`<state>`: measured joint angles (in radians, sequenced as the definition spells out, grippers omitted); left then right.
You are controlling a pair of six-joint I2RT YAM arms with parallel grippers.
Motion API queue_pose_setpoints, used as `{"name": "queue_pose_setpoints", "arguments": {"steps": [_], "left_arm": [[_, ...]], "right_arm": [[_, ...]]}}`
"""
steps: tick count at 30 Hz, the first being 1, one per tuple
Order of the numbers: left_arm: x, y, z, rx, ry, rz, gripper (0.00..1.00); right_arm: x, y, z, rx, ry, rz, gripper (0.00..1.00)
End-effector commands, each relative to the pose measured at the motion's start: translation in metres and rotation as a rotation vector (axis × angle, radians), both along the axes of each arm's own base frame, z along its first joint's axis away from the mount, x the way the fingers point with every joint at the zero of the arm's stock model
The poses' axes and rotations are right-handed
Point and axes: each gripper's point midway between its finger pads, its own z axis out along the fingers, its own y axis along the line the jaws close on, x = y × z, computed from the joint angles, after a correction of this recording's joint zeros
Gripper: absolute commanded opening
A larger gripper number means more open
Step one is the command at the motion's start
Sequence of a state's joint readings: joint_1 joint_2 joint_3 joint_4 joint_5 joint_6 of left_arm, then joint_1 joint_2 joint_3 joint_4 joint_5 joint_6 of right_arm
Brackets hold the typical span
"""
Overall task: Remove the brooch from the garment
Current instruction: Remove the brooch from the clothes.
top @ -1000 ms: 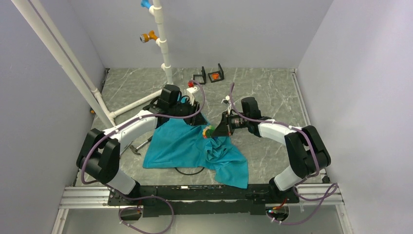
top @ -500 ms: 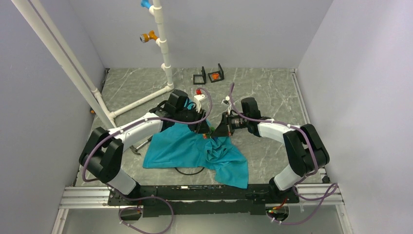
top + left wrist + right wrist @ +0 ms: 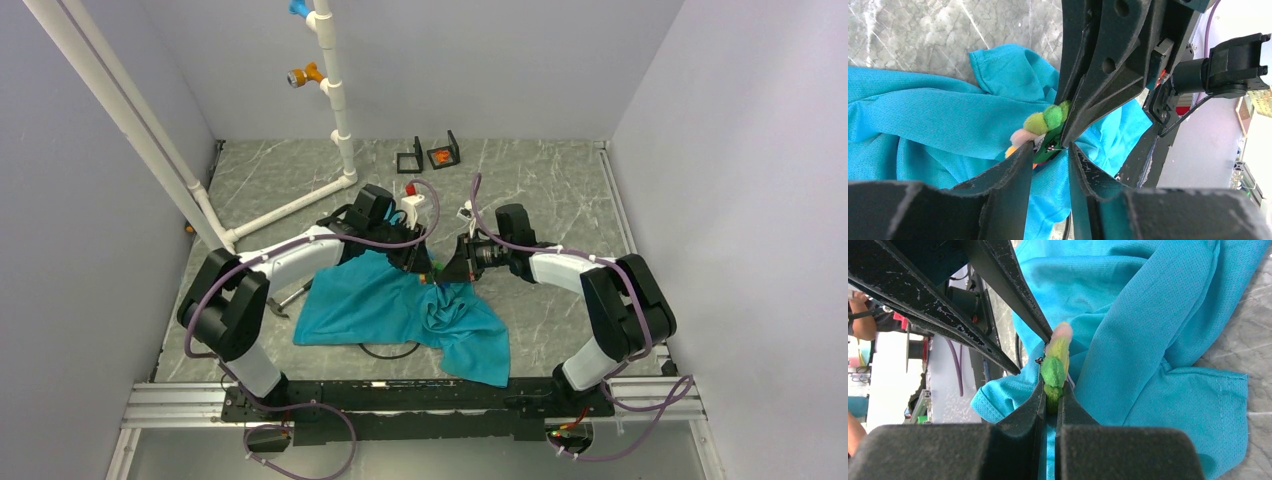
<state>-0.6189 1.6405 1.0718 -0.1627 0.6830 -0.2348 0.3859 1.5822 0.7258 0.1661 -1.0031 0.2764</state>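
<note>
While the right claw (image 3: 1050,395) stays clamped on the brooch (image 3: 1054,367), the left claw (image 3: 1048,155), half apart, straddles its clasp; next, close and unpin from the garment (image 3: 1148,315).

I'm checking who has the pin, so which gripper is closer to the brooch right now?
Right. The right gripper is shut on the brooch, pinching its green edge. The left gripper sits just beside it, its fingertips on either side of the brooch's lower end, over the garment.

The top camera looks down from above and behind the arm bases at the whole table (image 3: 560,190). Each wrist camera peers close past its own fingers (image 3: 1008,180) at the same teal garment (image 3: 1158,315) mid-frame.
</note>
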Motion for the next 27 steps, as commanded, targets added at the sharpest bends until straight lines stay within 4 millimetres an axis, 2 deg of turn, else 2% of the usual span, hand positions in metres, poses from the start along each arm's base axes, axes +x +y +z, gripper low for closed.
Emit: {"name": "queue_pose_setpoints", "arguments": {"steps": [1,9,13,18,27], "left_arm": [[-0.004,-0.002,0.002,-0.001,0.014,0.009,0.36],[0.000,0.012,0.018,0.005,-0.044,0.094,0.36],[0.000,0.015,0.021,0.015,-0.004,0.123,0.37],[-0.007,0.007,0.022,-0.010,0.074,0.126,0.37],[-0.001,-0.008,0.024,-0.018,0.103,0.155,0.37]], "right_arm": [[0.011,0.002,0.022,0.032,-0.134,-0.010,0.00],[0.023,-0.003,0.024,0.007,-0.167,-0.077,0.00],[0.025,-0.002,0.028,0.012,-0.176,-0.085,0.00],[0.023,-0.001,0.029,0.019,-0.176,-0.081,0.00],[0.020,0.001,0.035,0.037,-0.187,-0.069,0.00]]}}
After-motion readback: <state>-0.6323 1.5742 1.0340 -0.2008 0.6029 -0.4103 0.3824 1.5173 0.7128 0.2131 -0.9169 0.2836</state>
